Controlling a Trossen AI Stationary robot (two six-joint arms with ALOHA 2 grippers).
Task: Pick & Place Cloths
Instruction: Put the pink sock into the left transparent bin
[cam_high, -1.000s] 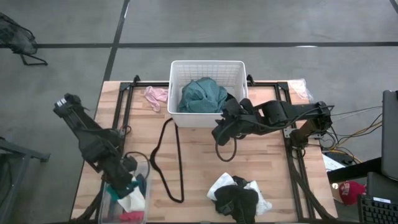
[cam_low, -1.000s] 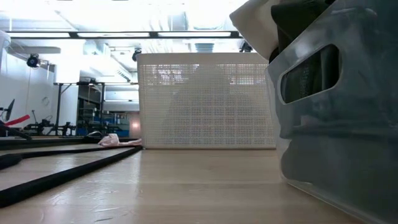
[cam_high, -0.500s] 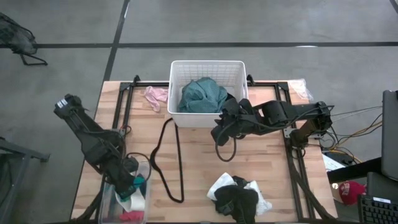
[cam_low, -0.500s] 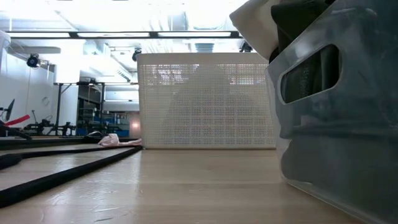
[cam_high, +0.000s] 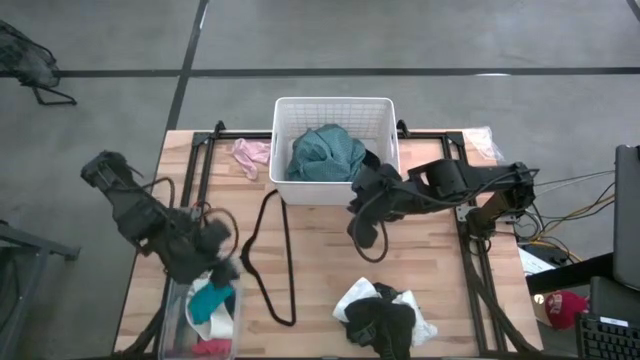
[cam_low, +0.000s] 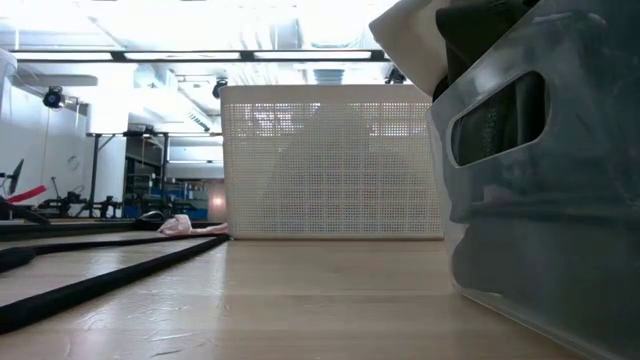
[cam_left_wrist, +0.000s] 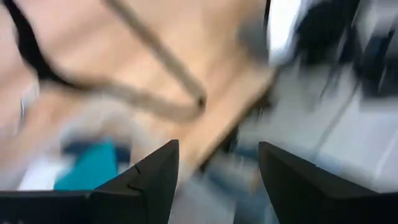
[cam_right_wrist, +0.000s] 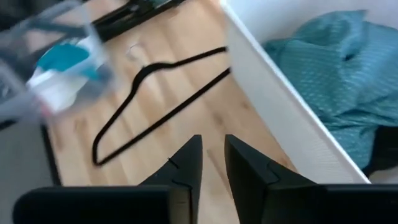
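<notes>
A teal garment (cam_high: 325, 152) lies in the white basket (cam_high: 335, 101), with a dark piece (cam_high: 371, 160) at the basket's right wall. A pink cloth (cam_high: 250, 152) lies on the table left of the basket. A pile of white and black cloths (cam_high: 385, 315) sits near the front edge. Teal (cam_high: 208, 298), white and pink cloths lie in a clear bin (cam_high: 170, 320) at the front left. My left gripper (cam_high: 220, 265) (cam_left_wrist: 217, 146) hovers open above the bin's far end. My right gripper (cam_high: 360, 222) (cam_right_wrist: 213, 140) hangs by the basket's near right corner, its fingers narrowly apart with nothing between them.
A thin black clothes hanger (cam_high: 270, 260) lies on the wood between the bin and the pile. Black frame rails (cam_high: 200, 170) run along the table's left and right sides. In the low view the clear bin (cam_low: 540, 200) stands close at the right, before the basket (cam_low: 335, 165).
My left gripper has come up out of the clear bin and moved toward the table's far edge; the teal and white cloths stay in the bin. My right arm has shifted a little toward the front edge.
</notes>
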